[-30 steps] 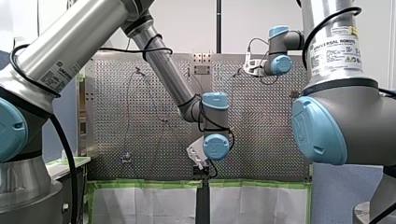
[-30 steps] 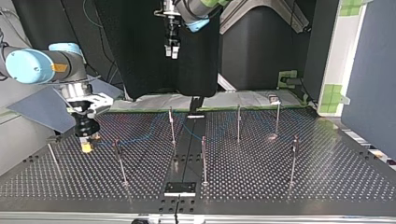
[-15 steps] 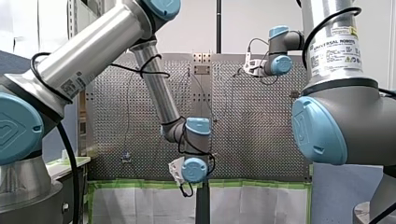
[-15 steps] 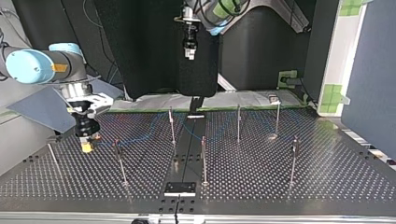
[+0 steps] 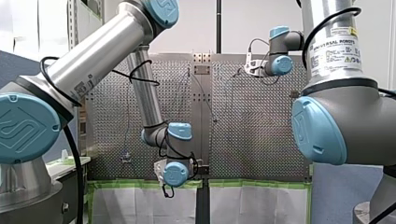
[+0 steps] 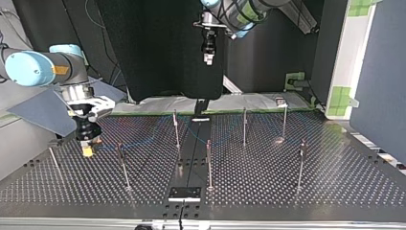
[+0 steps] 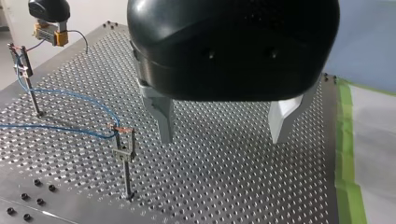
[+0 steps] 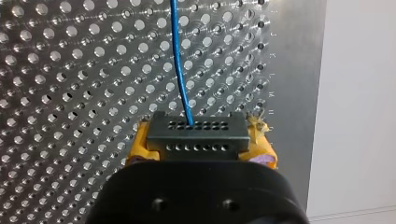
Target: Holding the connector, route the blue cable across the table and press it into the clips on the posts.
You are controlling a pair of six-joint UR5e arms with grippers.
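My right gripper (image 8: 200, 151) is shut with its yellow pads on the black connector (image 8: 196, 133), low over the perforated table (image 6: 268, 182) at the top view's left (image 6: 88, 149). The blue cable (image 8: 180, 70) leaves the connector. In the left wrist view the cable (image 7: 70, 95) passes a clip on one post (image 7: 25, 79), loops over the plate and reaches a second clipped post (image 7: 126, 158). My left gripper (image 7: 224, 135) is open with nothing between its metal fingers (image 7: 163, 119). It hangs high above the table's far side (image 6: 208, 58), away from the cable.
Several thin upright posts stand on the plate, among them one (image 6: 176, 129) near the middle, one (image 6: 244, 125) beside it and one (image 6: 300, 163) at the top view's right. A black strip (image 6: 189, 163) runs down the table's middle. Green tape (image 7: 348, 154) lines the edge.
My left arm has swung down and toward the front view's left; in the top view its gripper has moved to the right. My right gripper has stayed still, holding the connector.
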